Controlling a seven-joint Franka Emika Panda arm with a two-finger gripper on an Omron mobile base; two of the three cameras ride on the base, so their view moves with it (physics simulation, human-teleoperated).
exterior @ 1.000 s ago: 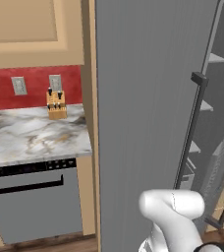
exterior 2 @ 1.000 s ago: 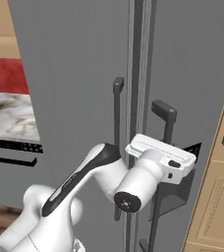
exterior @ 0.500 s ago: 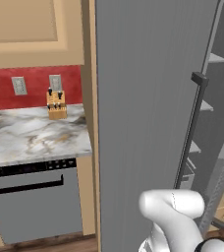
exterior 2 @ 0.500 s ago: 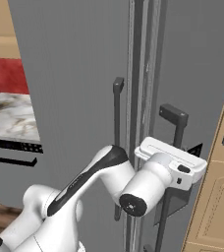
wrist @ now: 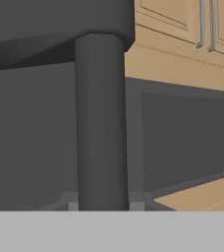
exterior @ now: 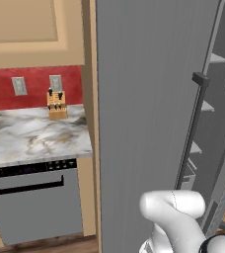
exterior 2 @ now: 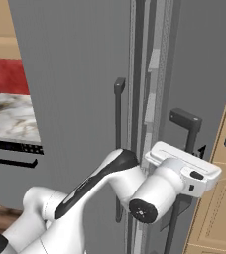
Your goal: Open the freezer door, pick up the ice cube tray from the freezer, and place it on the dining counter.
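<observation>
My gripper [exterior 2: 196,155] is shut on the black vertical bar handle [exterior 2: 186,122] of the right-hand grey freezer door [exterior 2: 204,64]. In the hand view that handle [wrist: 101,128] stands very close, straight ahead. The door is ajar, and a narrow gap beside it shows pale shelf edges [exterior 2: 153,59] inside the freezer. From the left base view, more freezer shelves [exterior: 218,59] show past a black bar handle [exterior: 196,118]. The ice cube tray is hidden, and the dining counter is out of view.
The left grey door [exterior 2: 70,74] stays closed, its own black handle [exterior 2: 118,144] close to my forearm. A marble worktop [exterior: 30,136] with a knife block [exterior: 56,105] lies left, above a dishwasher front [exterior: 30,202]. Tan cabinets [exterior 2: 219,208] stand right of the freezer.
My hand and the gripped handle have moved right and outward. The freezer door has swung a little further open. The left door and the worktop have not moved.
</observation>
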